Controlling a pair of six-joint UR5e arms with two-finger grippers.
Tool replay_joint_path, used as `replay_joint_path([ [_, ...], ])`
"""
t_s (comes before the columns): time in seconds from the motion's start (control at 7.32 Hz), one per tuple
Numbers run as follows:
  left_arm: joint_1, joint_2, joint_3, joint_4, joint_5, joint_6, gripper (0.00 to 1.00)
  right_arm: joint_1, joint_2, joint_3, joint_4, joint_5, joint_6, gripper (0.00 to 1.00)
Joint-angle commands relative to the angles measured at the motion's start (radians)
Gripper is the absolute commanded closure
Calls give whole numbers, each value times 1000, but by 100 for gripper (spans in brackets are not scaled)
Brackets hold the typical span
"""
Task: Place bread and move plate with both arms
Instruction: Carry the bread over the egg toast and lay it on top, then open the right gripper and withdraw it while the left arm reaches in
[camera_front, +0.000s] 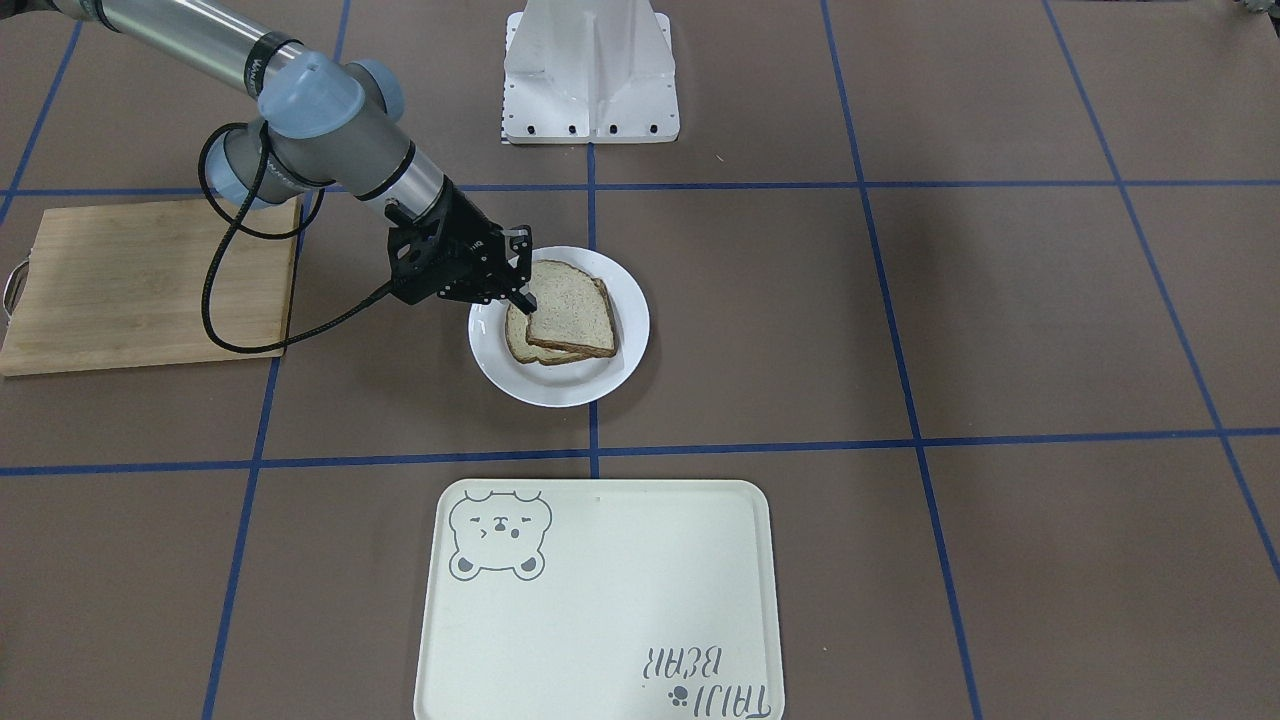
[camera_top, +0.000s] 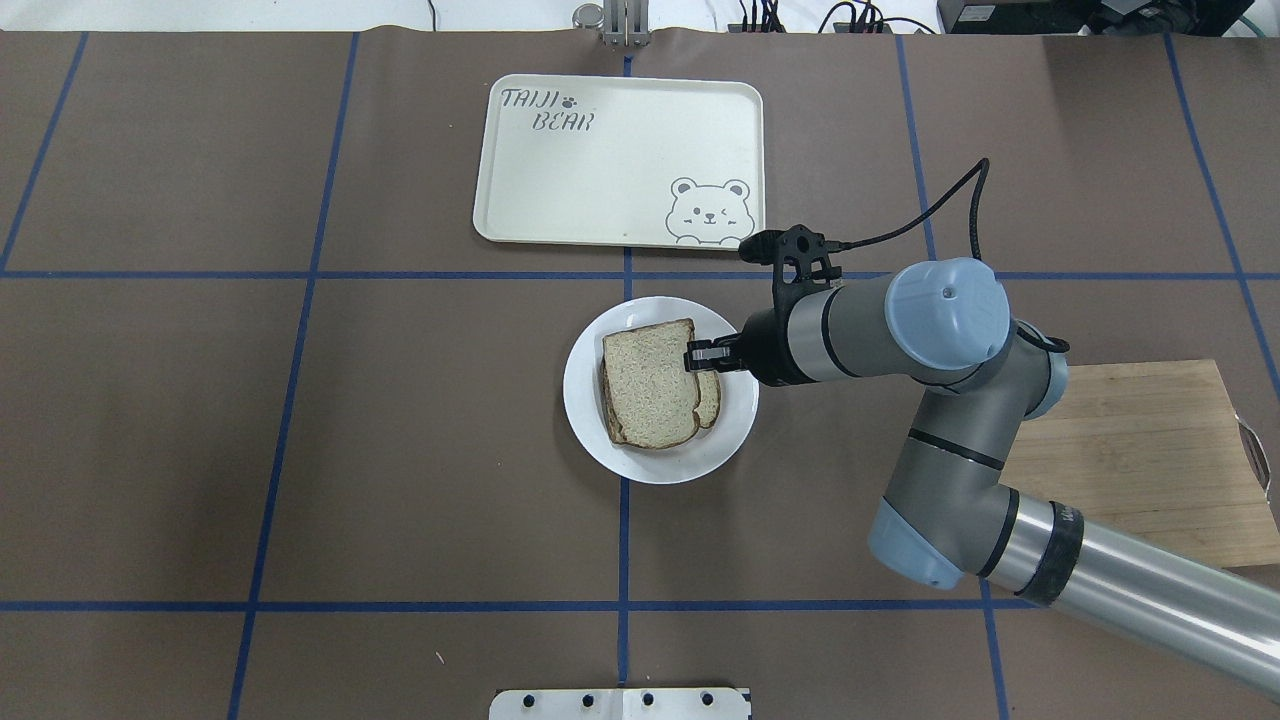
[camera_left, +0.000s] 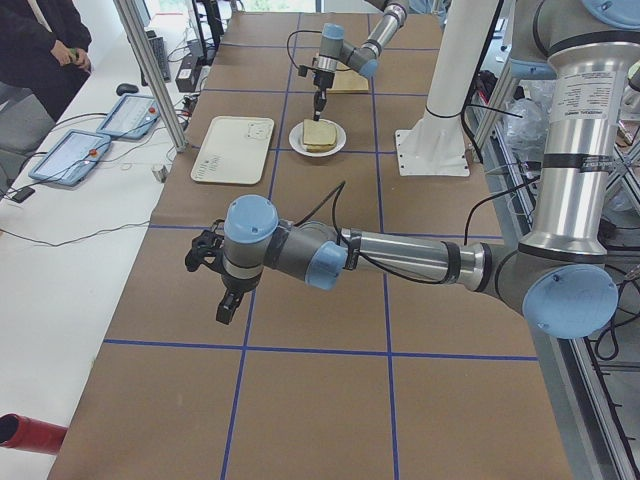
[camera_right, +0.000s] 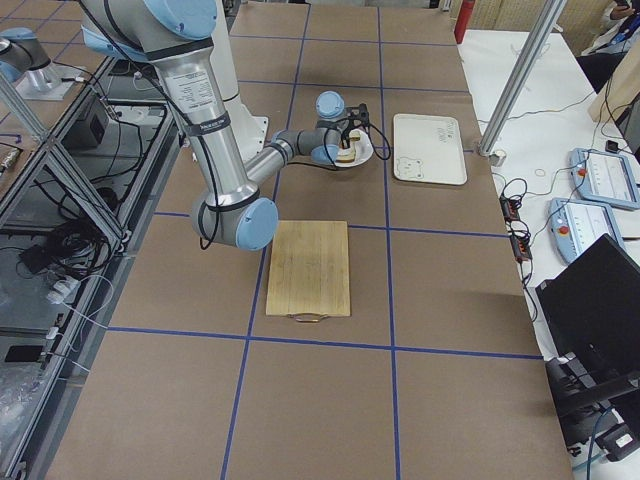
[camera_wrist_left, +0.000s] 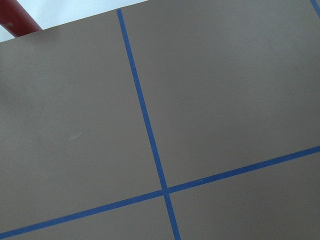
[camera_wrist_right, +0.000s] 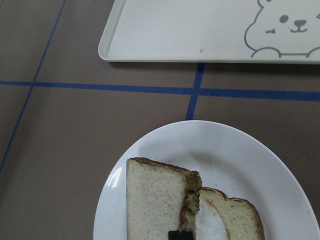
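Tray (camera_front: 600, 620) reads "TAIJI BEAR"; right hand (camera_front: 524, 302) apparently pinches bread (camera_front: 575, 308).

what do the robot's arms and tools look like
Both the right arm and the left arm are silver-grey metal tubes joined by grey elbows with rounded light blue caps and black bands. Each ends in a black two-finger tool: the right tool and the left tool. A black braided cable loops loosely beside the right wrist.

Right gripper (camera_top: 700, 355) angles down, jaws closed; left gripper (camera_left: 228, 311) points downward.
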Motion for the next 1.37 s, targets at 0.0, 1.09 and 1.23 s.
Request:
replay_joint_path([
  [0.0, 0, -3, 0, 0, 0, 0, 1, -21, -9, -27, 0, -28, -10, 100],
  [1.09, 110, -34, -18, -256, -76, -400, 2, 420, -5, 57, -605, 135, -428, 0],
  [1.23, 214, -35, -18, -379, -73, -607, 2, 524, -12, 55, -732, 140, -621, 0],
])
